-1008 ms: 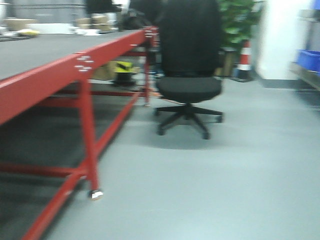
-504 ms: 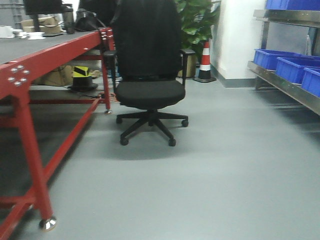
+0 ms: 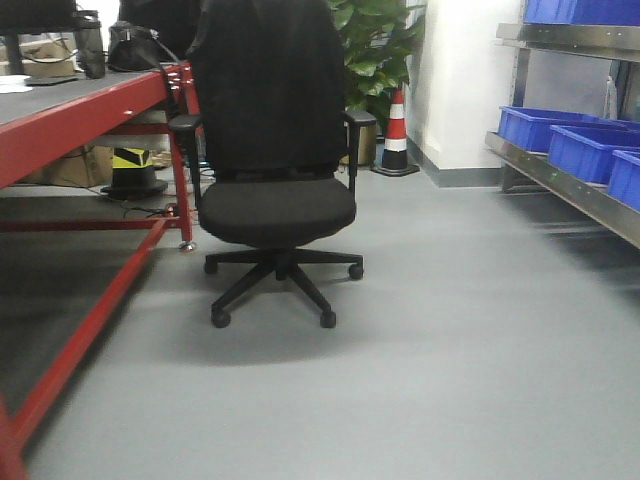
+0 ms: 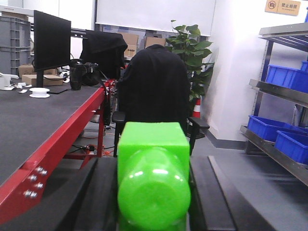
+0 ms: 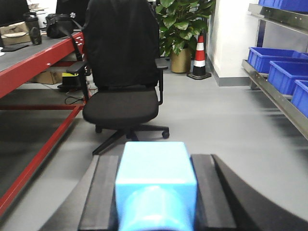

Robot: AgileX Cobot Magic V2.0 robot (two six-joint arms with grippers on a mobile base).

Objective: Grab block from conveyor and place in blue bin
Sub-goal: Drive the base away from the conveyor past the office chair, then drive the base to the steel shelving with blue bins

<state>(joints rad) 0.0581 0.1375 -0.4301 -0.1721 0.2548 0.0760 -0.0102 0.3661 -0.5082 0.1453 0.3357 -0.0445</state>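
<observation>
Front view: neither pincer shows here; a black office chair (image 3: 275,170) stands mid-floor on the grey floor (image 3: 450,380); a red-framed table (image 3: 85,110) runs along my left; behind the chair I see a potted plant (image 3: 375,40) and a striped traffic cone (image 3: 396,125); the blue bins (image 3: 560,135) sit in a row on a steel shelf (image 3: 570,190) at the right, well apart from the chair.

Left wrist view: the left gripper (image 4: 154,202) is closed narrow on a green block (image 4: 153,163), its dark fingers (image 4: 207,192) pressed against both sides; the block fills the lower middle of the picture and hides part of the chair behind it; the table's dark top stretches off to the left, carrying a monitor (image 4: 52,45) at its far end; more blue bins line the shelf on the right.

Right wrist view: the right gripper (image 5: 155,192) holds a light blue block (image 5: 155,180) the same way, a black finger tight on each flank; beyond it the chair stands just beside the table's red frame; the cone and plant are against the far wall; the blue bins rest on the shelf at right, well away from both held blocks.
</observation>
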